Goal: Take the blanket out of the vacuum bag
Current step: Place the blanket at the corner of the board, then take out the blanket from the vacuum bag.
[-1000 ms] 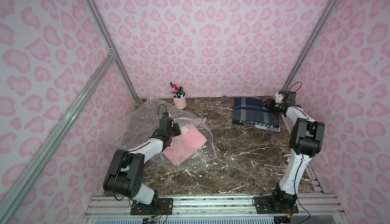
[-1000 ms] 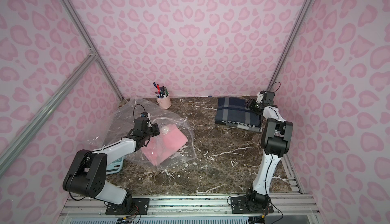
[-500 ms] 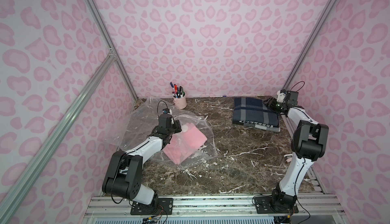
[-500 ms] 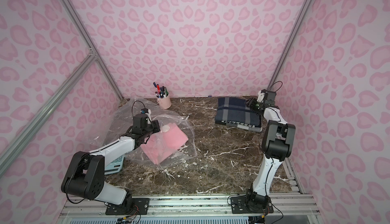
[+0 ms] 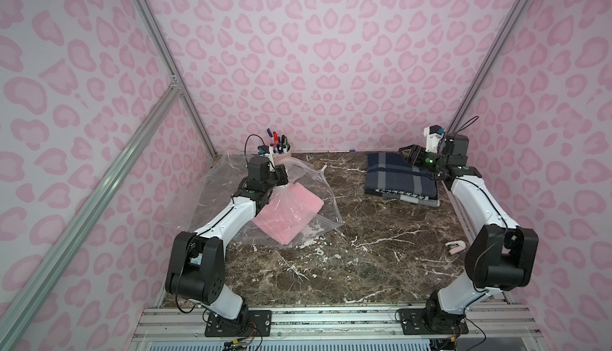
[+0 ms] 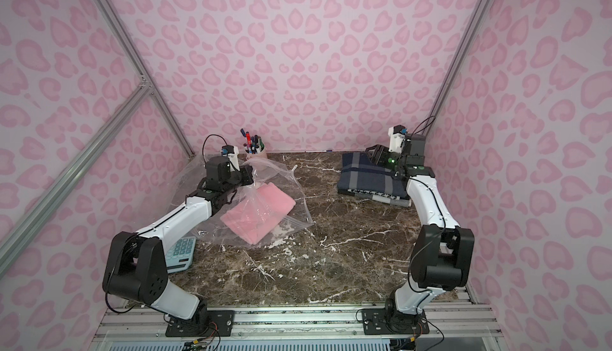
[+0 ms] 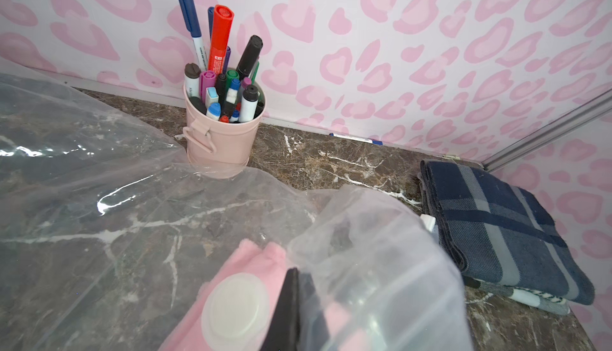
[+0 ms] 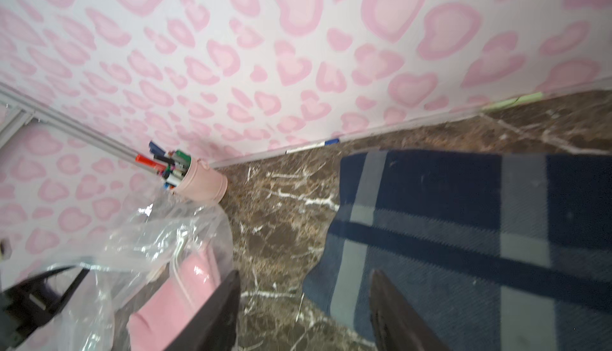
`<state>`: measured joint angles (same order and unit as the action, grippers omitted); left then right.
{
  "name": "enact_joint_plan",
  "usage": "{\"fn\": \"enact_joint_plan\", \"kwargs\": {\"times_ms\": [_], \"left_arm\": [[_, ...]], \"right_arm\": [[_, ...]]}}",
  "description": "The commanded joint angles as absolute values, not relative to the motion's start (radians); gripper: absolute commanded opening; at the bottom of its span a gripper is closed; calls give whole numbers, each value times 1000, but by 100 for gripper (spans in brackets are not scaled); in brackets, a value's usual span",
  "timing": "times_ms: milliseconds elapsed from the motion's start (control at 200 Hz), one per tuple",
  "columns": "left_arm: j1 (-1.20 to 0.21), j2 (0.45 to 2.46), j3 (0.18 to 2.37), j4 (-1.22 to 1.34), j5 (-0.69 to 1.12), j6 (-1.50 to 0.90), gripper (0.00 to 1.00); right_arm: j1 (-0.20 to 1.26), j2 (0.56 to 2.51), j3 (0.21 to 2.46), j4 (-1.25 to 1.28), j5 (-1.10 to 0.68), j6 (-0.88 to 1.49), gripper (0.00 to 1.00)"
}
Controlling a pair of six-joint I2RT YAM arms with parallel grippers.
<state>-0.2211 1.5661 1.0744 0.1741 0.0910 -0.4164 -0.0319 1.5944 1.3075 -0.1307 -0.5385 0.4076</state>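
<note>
The vacuum bag (image 5: 326,200) is crinkly clear plastic on the left of the marble table (image 5: 364,266), with its round white valve disc (image 7: 235,306) close to my left gripper. A folded pink blanket (image 5: 287,212) (image 6: 258,213) lies inside it, under the plastic. My left gripper (image 5: 283,177) (image 7: 294,275) is shut on a fold of the bag's plastic and holds it raised above the blanket's far end. My right gripper (image 5: 405,152) (image 8: 305,271) stands open over the edge of a navy plaid blanket (image 5: 400,180) at the back right, holding nothing.
A pink cup of markers (image 5: 281,154) stands at the back wall behind the bag. More clear plastic (image 7: 99,200) spreads to the back left. A pale blue calculator (image 6: 180,253) lies under my left arm. A small pale object (image 5: 457,246) sits near the right edge.
My left gripper has risen and moved toward the back wall, pulling the bag's plastic up with it. My right arm's elbow has risen; its gripper stays over the plaid blanket.
</note>
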Motion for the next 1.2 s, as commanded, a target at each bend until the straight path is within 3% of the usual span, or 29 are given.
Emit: {"fn": "enact_joint_plan", "kwargs": {"times_ms": [0, 325, 625, 925, 1195], "left_arm": [[-220, 1553, 1034, 232, 122, -417, 4], [-219, 1474, 864, 311, 152, -381, 4], [-220, 1446, 848, 281, 119, -354, 4], [-220, 1417, 842, 293, 133, -374, 4], [-223, 1387, 806, 322, 164, -394, 4]], "right_arm": [[40, 1506, 1138, -45, -541, 464, 62], [427, 1359, 744, 163, -382, 655, 63], [699, 1369, 727, 269, -304, 775, 70], [809, 1574, 766, 475, -284, 923, 80], [809, 1867, 822, 781, -345, 1077, 85]]}}
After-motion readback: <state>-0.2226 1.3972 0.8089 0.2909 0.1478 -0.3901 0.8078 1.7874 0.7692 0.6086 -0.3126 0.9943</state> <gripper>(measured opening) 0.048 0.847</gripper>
